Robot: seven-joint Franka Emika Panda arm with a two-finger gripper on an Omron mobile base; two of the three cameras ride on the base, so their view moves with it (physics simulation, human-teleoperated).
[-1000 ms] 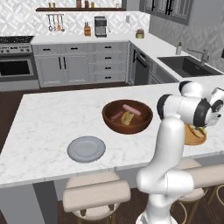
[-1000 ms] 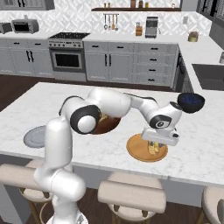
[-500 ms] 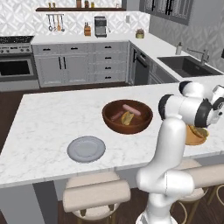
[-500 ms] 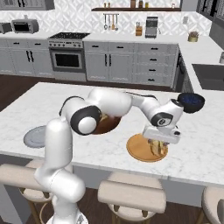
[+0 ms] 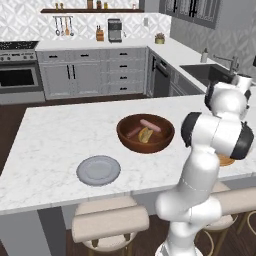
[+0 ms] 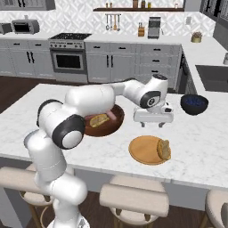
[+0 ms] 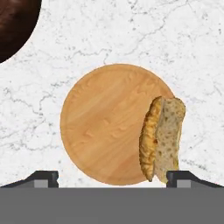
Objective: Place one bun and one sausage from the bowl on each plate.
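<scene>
Below the end effector, released with fingers spread wide, lies the orange plate with a bun at its edge; bowl beside it.

No lettering, label, brand mark, number or sign can be read anywhere in these pictures.
</scene>
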